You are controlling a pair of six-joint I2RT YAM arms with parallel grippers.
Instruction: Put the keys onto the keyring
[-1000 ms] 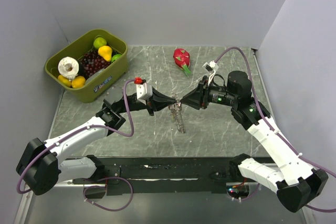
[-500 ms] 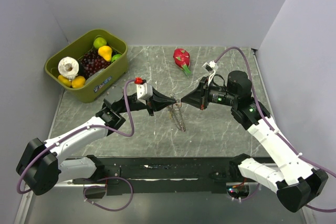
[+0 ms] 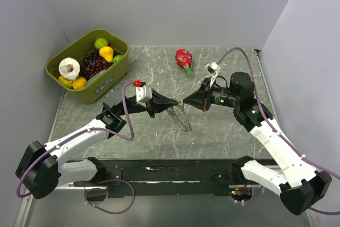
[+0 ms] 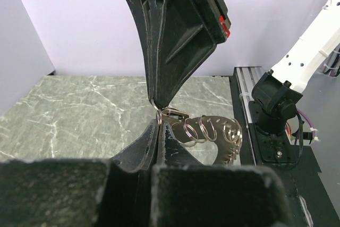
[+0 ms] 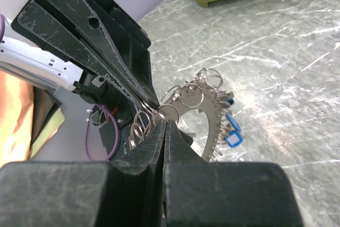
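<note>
I saw the left gripper (image 3: 177, 103) pinched shut on the keyring (image 3: 181, 119), which hung with its keys (image 5: 232, 137) over the table (image 3: 223, 134) between both arms, while the right gripper (image 3: 185, 100) sat closed tight just beside it.

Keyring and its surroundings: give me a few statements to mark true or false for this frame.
1. The left gripper and right gripper both pinch the keyring, tips nearly touching. True.
2. The left gripper is wide open. False: it is shut on the keyring.
3. The green bin stands at the right side of the table. False: it is at the far left corner.
4. The dragon fruit lies in the bin. False: it lies on the table, apart from the bin.
5. Keys with blue heads hang on the keyring. True.
</note>
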